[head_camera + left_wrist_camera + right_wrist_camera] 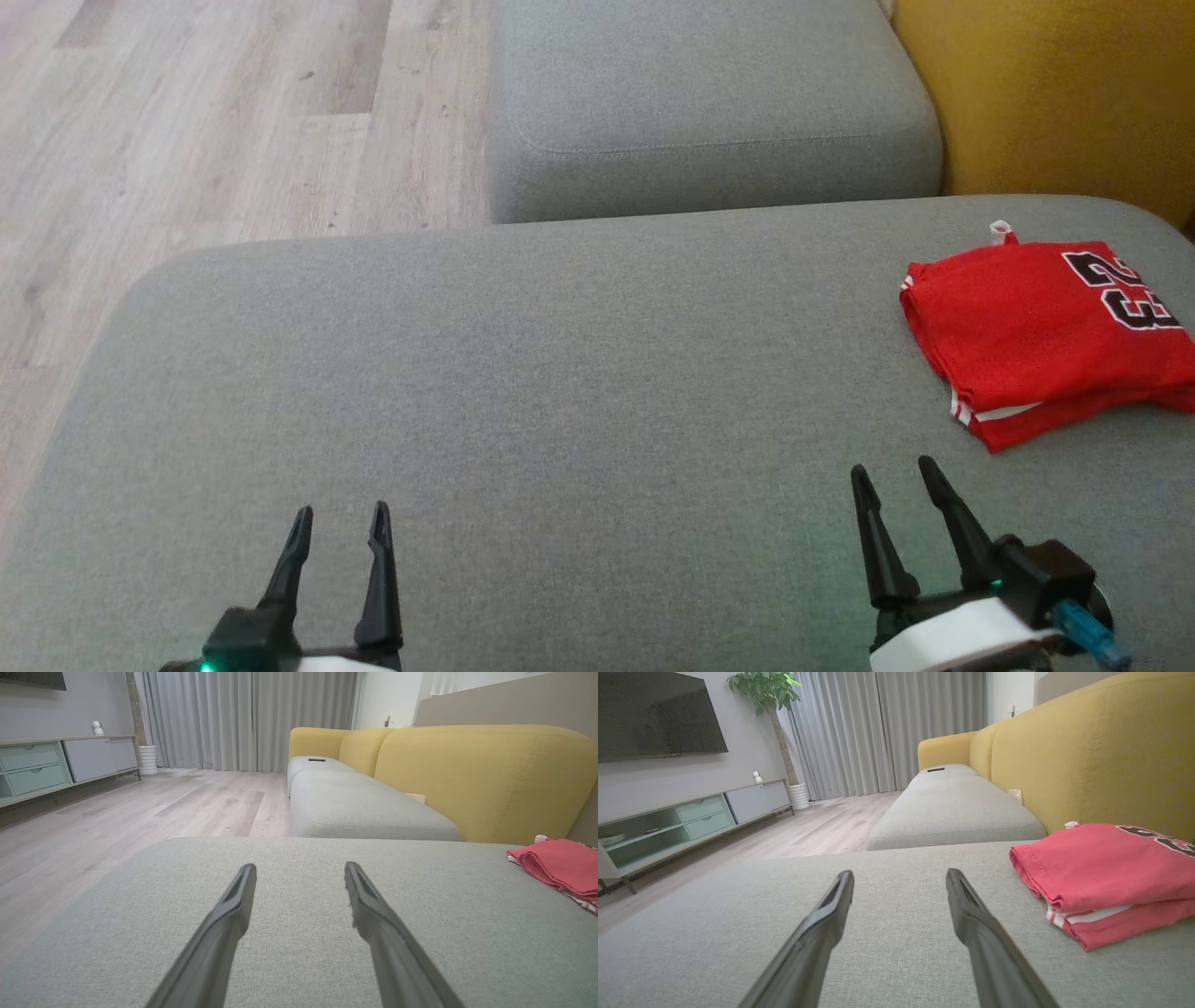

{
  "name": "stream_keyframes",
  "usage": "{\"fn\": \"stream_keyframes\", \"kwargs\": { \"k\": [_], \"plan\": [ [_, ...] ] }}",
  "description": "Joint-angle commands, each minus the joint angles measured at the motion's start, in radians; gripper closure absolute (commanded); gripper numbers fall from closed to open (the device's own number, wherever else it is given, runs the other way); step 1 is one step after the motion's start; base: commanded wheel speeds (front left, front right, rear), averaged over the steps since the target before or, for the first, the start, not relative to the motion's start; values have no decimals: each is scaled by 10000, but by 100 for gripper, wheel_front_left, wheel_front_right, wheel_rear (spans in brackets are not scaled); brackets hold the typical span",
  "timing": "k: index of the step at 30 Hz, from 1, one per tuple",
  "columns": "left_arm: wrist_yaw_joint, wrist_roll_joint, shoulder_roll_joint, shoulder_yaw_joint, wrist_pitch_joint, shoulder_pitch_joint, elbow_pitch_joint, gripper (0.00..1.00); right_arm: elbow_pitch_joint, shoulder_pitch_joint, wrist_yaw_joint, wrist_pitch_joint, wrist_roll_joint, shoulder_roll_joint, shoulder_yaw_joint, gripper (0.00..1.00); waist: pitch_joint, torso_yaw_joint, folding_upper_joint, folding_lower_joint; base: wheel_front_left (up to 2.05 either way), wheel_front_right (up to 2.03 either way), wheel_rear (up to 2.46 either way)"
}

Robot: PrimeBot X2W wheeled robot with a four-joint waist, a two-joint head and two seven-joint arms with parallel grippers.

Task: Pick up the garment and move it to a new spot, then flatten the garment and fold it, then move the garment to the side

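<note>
– Garment [1036, 336]: where is it found?
– It is found folded on the grey sofa seat [560, 373], ahead of the right jaws and off to their right, clear of them. From the left jaws it is set well apart, far to their right. Red cloth is seen, with black-and-white numerals on top and white stripes at the edge nearest the jaws.
– How are the jaws held?
– Both pairs are held apart, and nothing is gripped by either. The left fingers [380, 579] and the right fingers [875, 541] are seen low over the seat, pointed away from the robot. Whether the seat is touched cannot be told.
– Is anything noted beside the garment?
– A small white object [1000, 231] is seen just beyond it, farther from the right jaws, near the yellow backrest [1046, 93]. What it is cannot be told.
– Are any containers seen?
– Far ahead of the right jaws and to their left, a white ribbed pot [800, 795] is seen on the wooden floor [822, 830], and a leafy plant [766, 690] is held in it. Farther to the left a low cabinet [705, 816] is seen, with closed drawers and an open compartment. Something pale [612, 838] is laid in that compartment, too small to be made out.
– And straight ahead?
– A small dark object [935, 769] is seen on the far seat cushion [952, 812].
</note>
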Motion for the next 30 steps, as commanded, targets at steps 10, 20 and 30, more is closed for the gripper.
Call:
{"fn": "stream_keyframes", "kwargs": {
  "k": [10,20,30],
  "plan": [
    [-61,-776,35,29,137,-33,408,100,364,10,2,159,766,-8,-23,100,63,-3,-1,0,0,0,0],
    [-264,-1928,101,157,338,-325,612,100,350,-154,4,384,1828,-33,-171,100,152,-14,-1,0,0,0,0],
    [-497,-3309,163,324,585,-666,833,100,316,-340,8,663,3105,-50,-361,100,261,-27,-1,0,0,0,0]
  ]
}}
